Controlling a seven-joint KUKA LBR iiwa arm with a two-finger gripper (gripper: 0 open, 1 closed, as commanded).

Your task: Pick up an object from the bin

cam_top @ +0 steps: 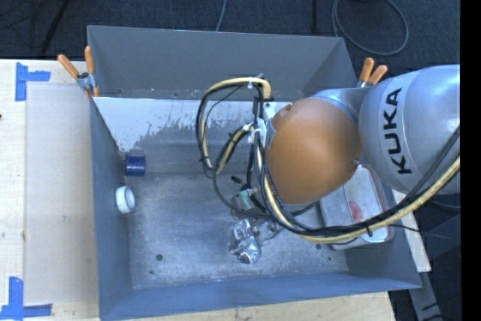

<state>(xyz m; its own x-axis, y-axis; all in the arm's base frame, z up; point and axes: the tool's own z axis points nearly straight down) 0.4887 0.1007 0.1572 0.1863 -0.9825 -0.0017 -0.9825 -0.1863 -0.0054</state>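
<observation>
Gripper (246, 243) low in the bin (218, 49), near-middle floor: grasp stage, likely.
Spread or pressed together, cannot tell; blue cylinder (135, 164) and white cap (125, 198) lie well left, clear packet (362, 208) right; next, close on something, then lift.

The claw (252, 225) is largely masked by the arm's orange cover (312, 150); a white-and-red packet (359, 208) is half hidden beneath cables (331, 234).

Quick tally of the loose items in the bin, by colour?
Blue: 1, small cylinder
White: 1, round cap-like piece
Silvery: 1, crumpled lump
Clear with red: 1, flat packet, partly under the arm
Total: 4 visible
</observation>
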